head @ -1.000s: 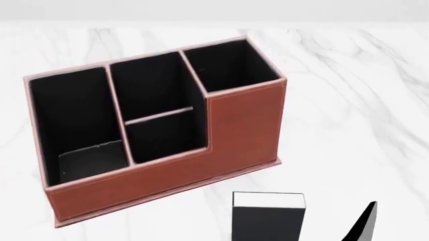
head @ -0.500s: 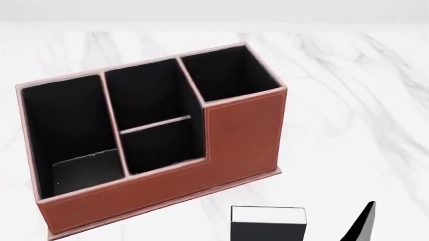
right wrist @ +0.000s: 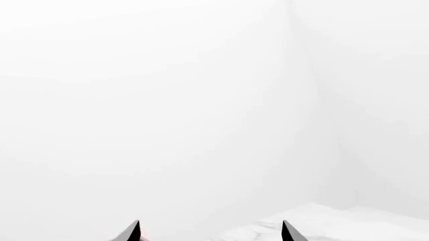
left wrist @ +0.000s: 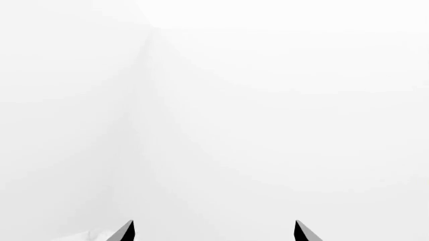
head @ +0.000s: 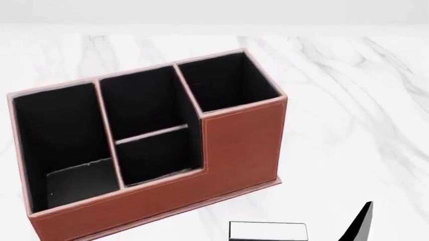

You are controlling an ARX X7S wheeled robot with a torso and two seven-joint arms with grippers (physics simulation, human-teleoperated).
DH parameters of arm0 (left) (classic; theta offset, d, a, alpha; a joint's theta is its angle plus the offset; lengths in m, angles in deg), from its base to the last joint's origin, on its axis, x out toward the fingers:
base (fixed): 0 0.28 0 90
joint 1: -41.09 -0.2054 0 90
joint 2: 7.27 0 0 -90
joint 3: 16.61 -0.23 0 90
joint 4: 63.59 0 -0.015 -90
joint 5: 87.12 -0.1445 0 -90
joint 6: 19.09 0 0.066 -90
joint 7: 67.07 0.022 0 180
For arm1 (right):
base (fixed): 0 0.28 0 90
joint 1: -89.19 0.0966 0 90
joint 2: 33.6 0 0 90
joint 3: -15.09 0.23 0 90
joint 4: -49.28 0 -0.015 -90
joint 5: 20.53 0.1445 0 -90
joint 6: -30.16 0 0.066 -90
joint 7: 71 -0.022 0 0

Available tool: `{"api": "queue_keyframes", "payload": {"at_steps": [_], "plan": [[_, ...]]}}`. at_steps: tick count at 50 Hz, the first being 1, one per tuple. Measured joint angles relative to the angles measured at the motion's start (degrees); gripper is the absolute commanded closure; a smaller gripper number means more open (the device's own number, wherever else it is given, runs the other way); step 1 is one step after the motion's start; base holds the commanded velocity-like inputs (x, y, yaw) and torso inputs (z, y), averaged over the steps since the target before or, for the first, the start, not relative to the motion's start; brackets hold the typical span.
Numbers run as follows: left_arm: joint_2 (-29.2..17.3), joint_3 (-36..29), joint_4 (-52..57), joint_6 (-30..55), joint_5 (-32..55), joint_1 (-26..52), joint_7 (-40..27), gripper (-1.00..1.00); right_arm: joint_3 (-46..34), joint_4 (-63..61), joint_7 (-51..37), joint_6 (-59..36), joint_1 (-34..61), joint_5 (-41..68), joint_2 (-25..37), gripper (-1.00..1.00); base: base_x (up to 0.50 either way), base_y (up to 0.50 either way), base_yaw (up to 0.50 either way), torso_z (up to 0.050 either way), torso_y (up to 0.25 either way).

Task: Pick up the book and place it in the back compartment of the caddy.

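The book lies just before the caddy, ungripped. Both the left gripper and right gripper are spread (aimed at bare wall); the right should descend squarely over the covers.

Book just before brown caddy

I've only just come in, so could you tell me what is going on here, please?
A two-armed robot is set to put the book into the caddy, and nothing is held yet. The book sits on the marble table in front of the caddy's right end, cut off by the head view's lower edge. The back compartment holds nothing. Both wrist views show open fingertips facing blank white: the left end effector and the right end effector. A dark fingertip shows right of the book.
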Motion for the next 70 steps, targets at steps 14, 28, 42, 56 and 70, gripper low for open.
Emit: {"api": "queue_keyframes", "payload": {"at_steps": [14, 28, 42, 56, 70], "plan": [[-0.2, -0.2, 0.0, 0.0, 0.0, 0.1, -0.3, -1.0, -0.3, 0.2, -0.2, 0.1, 0.1, -0.1, 0.2, -1.0, 0.09, -0.01, 0.0, 0.0, 0.0], [-0.4, -0.5, -0.1, 0.0, 0.0, 0.2, -0.5, -1.0, -0.5, 0.4, -0.4, 0.3, 0.2, -0.2, 0.4, -1.0, 0.07, 0.0, 0.0, 0.0, 0.0], [-0.6, -0.6, -0.3, -0.2, 0.0, 0.2, -0.7, -1.0, -0.8, 0.4, -0.7, 0.8, 0.1, -1.1, 0.6, -1.0, 0.0, 0.05, 0.0, 0.0, 0.0], [-0.7, -1.1, -0.4, -0.2, -0.1, 0.3, -0.8, -1.0, -1.1, 0.4, -0.8, 1.1, 0.1, -1.3, 0.8, -1.0, 0.0, 0.12, 0.0, 0.0, 0.0], [-0.9, -1.3, -0.5, -0.2, -0.1, 0.3, -1.0, -1.0, -1.4, 0.6, -0.9, 1.4, 0.1, -0.9, 1.0, -1.0, 0.01, 0.02, 0.0, 0.0, 0.0]]}}
